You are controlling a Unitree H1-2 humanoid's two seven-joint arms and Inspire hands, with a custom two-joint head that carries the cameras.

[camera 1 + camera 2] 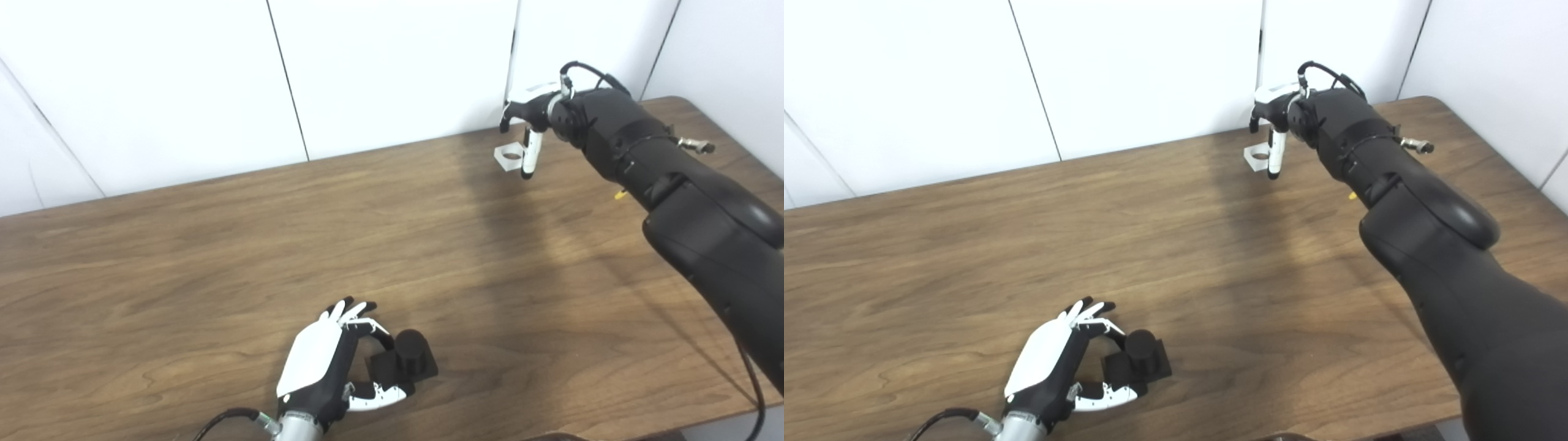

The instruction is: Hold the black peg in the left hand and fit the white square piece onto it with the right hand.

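Near the front edge of the brown wood-grain table point(245, 245): white-backed left hand point(327, 367), fingers curled round a black cylindrical peg on a square black base point(404, 360), thumb under the base's near side, fingertips at its far side; base resting on the tabletop. Far back, close to the white panelled wall point(184, 79): right hand point(528, 122) on a long black arm, fingers pointing down, just beside a small white square piece with a round hole point(509, 157) (contact unclear from here). Piece and peg well apart. Whether that hand actually pinches the piece: cannot tell.
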